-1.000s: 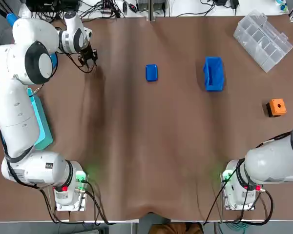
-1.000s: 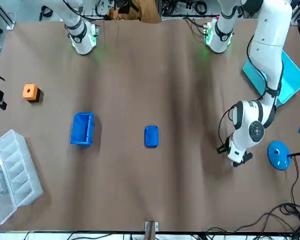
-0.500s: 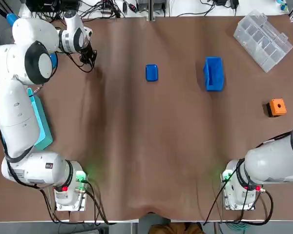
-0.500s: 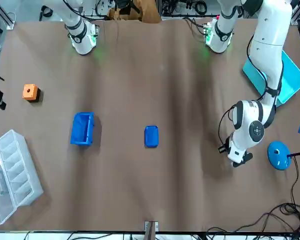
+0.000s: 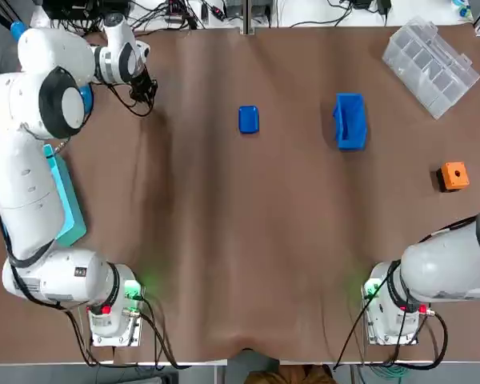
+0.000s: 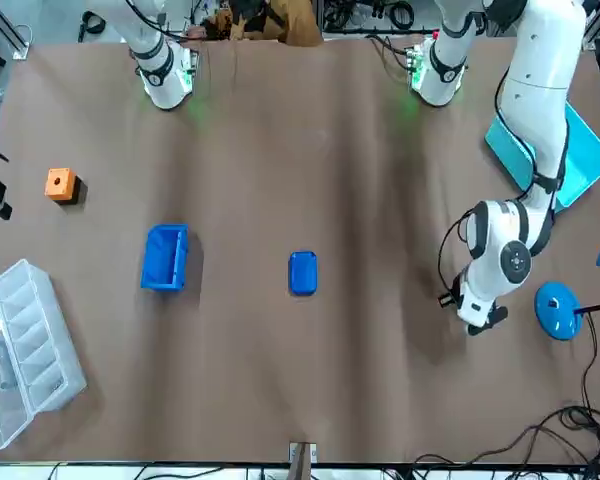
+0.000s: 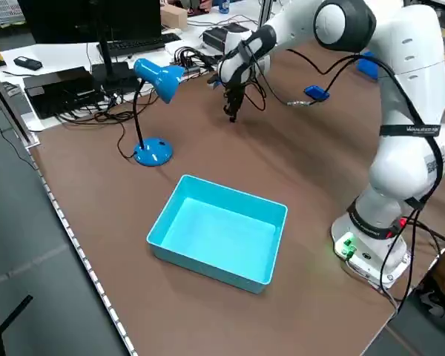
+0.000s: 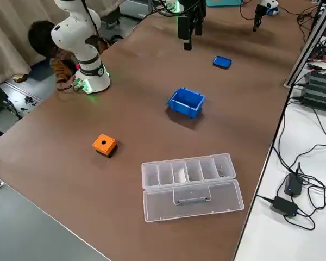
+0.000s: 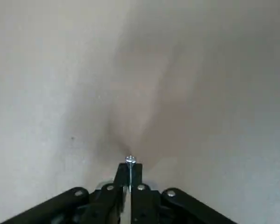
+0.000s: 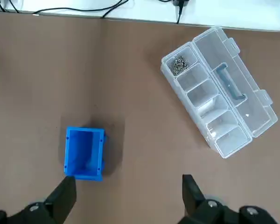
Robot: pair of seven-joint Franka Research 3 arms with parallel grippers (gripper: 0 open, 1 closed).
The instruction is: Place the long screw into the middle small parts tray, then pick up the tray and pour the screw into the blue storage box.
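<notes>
1. The screw [image 9: 130, 161] is sitting pinched between the left gripper [image 9: 129, 171] fingers, its head poking just past the tips, close above the table [image 9: 210, 84].
2. The left gripper is hanging at the table's far left corner, well apart from the tray [image 5: 249, 119].
3. The tray is lying mid-table on the far side; the box [image 5: 350, 121] is standing to its right, apart from it.
4. The right gripper [image 10: 126, 198] is hovering high over the table with fingers spread wide, looking down on the box and a clear organizer [image 10: 219, 105].
5. An orange block [image 5: 454, 176] is sitting near the right edge; a teal bin [image 7: 219, 241] and a lamp [image 7: 152, 104] are sitting along the left edge.
</notes>
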